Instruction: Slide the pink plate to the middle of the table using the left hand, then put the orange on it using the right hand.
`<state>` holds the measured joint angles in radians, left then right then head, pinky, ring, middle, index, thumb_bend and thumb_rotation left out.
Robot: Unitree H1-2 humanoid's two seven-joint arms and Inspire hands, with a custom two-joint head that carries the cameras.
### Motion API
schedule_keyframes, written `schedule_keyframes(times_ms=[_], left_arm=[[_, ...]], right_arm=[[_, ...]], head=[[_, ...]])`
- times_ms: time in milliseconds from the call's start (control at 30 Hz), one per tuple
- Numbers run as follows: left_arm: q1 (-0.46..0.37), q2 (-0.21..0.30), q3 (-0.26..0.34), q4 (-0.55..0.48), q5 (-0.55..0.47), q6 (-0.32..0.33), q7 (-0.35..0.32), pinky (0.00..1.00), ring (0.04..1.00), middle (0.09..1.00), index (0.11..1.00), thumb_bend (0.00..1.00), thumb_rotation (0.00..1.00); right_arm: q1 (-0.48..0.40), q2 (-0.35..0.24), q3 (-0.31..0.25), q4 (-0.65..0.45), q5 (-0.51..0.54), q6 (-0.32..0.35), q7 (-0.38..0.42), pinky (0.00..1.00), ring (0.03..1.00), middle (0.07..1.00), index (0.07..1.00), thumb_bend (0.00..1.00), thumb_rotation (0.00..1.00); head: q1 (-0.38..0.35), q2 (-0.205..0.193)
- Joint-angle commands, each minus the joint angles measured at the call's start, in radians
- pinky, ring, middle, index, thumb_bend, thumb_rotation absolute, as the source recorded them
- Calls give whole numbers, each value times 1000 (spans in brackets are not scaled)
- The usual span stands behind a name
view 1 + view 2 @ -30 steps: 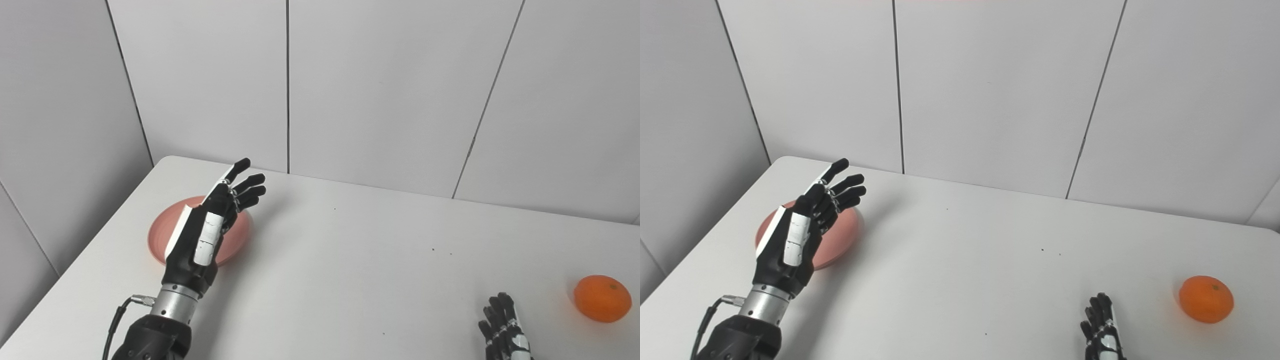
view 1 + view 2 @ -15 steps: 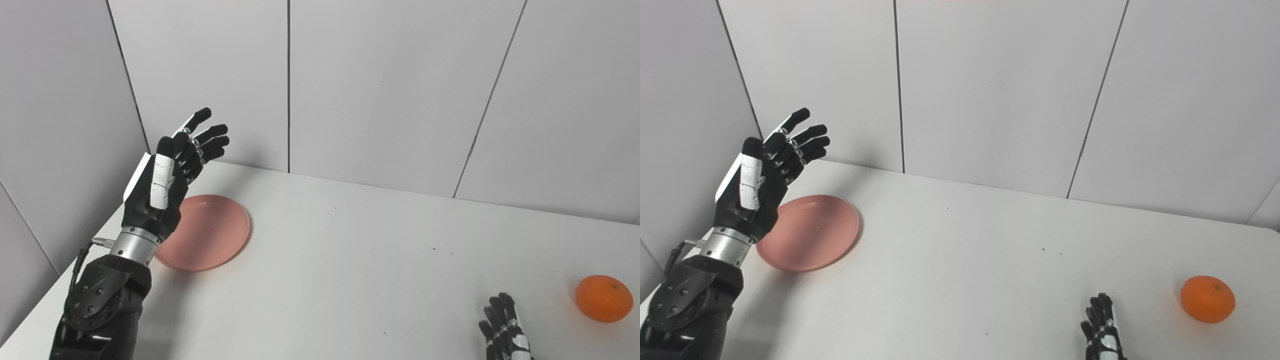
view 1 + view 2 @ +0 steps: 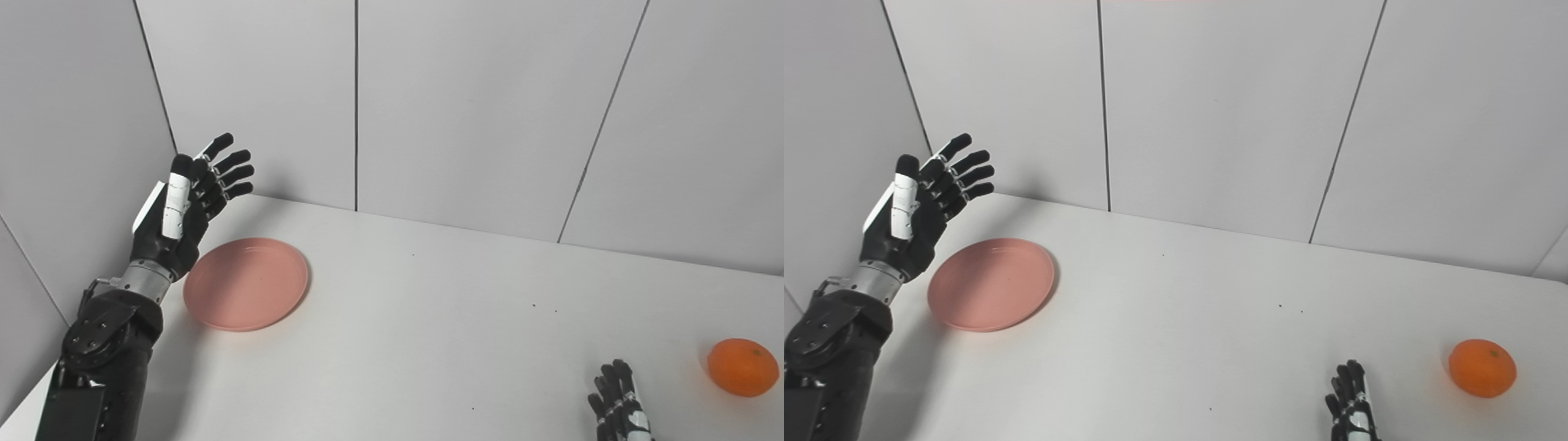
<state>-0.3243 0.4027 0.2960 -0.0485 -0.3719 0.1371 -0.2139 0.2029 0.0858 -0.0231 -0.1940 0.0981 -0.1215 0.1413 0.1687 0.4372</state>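
The pink plate [image 3: 246, 283] lies flat on the white table [image 3: 429, 331] at its left side. My left hand [image 3: 184, 208] hangs in the air above and to the left of the plate, fingers spread and open, holding nothing and not touching the plate. The orange [image 3: 742, 367] rests on the table at the far right. My right hand [image 3: 618, 407] shows only its fingertips at the bottom edge, left of the orange and apart from it; its fingers look extended and hold nothing.
Grey panelled walls [image 3: 465, 104] close in the table at the back and on the left, near my raised left hand. A few small dark specks [image 3: 544, 305] dot the tabletop between plate and orange.
My left hand rose off the area over the plate and moved up and to the left, uncovering the plate. The plate, orange and right hand kept their places.
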Motion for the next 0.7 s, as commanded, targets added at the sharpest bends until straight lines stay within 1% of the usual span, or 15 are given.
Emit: schedule_keyframes(times_ms=[0,33,100,133,233,300,367,500,667], left_arm=[[-49,45,14,21,8,-81,-22,771,841,862,899,1000,956],[-54,47,20,51,3,-94,-25,768,842,863,902,1000,956],[-61,52,28,93,3,-110,-22,716,822,848,893,1000,941],[-63,55,31,108,7,-114,-20,749,830,850,899,1000,951],[-69,60,39,145,15,-131,-10,778,839,860,913,1000,955],[-73,65,44,168,15,-138,-8,821,853,874,927,1000,962],[-76,67,48,186,12,-144,-10,832,854,871,929,1000,963],[-92,77,62,270,-9,-195,-38,863,858,862,916,1000,946],[-118,103,77,388,-17,-278,-72,812,829,849,910,1000,940]], right_arm=[[59,-30,10,30,10,0,6,1000,1000,980,990,734,1000],[59,-31,10,30,9,1,7,1000,1000,981,991,735,1000],[61,-32,11,29,8,3,7,1000,1000,980,986,746,1000],[62,-33,11,28,7,3,7,1000,1000,981,986,745,1000],[64,-35,12,25,6,2,8,1000,1000,981,987,743,1000],[64,-36,12,23,9,3,8,1000,1000,983,991,739,1000],[64,-36,13,23,11,2,9,1000,1000,982,991,731,1000],[66,-35,14,20,6,1,6,1000,997,979,989,743,1000],[67,-35,14,21,8,1,5,1000,991,972,981,750,1000]], head=[[1,1],[1,1],[-1,3],[-1,3],[-1,6],[-1,6],[-1,6],[-4,11],[-4,11]])
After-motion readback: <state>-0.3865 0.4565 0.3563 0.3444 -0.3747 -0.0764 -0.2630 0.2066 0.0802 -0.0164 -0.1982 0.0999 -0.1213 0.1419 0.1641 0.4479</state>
